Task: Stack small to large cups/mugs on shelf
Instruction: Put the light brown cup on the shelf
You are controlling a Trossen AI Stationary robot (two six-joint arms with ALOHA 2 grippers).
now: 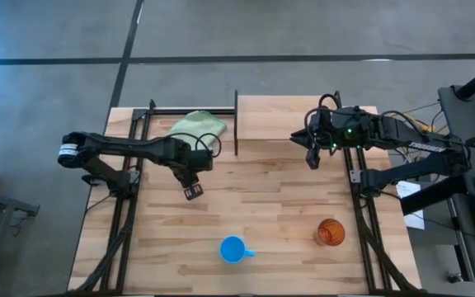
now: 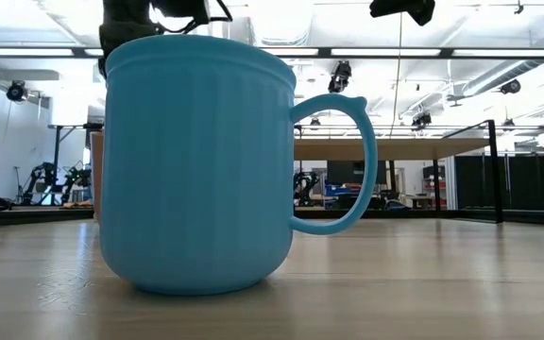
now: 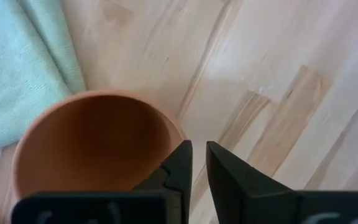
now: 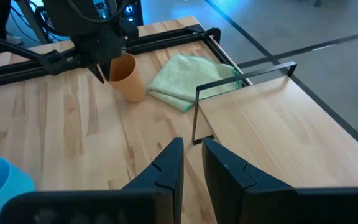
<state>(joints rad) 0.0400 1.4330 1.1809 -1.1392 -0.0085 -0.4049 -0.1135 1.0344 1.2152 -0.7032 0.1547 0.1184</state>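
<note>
Flanking light-orange cup [image 4: 128, 76]: green cloth [image 4: 191, 79].

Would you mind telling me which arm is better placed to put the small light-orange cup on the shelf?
The left. Its gripper is already just above the rim of the light-orange cup, beside the green cloth. The right gripper hangs empty by the shelf.

Bright, even overhead lighting, faint shadows; the left wrist view seems slightly soft close up.
</note>
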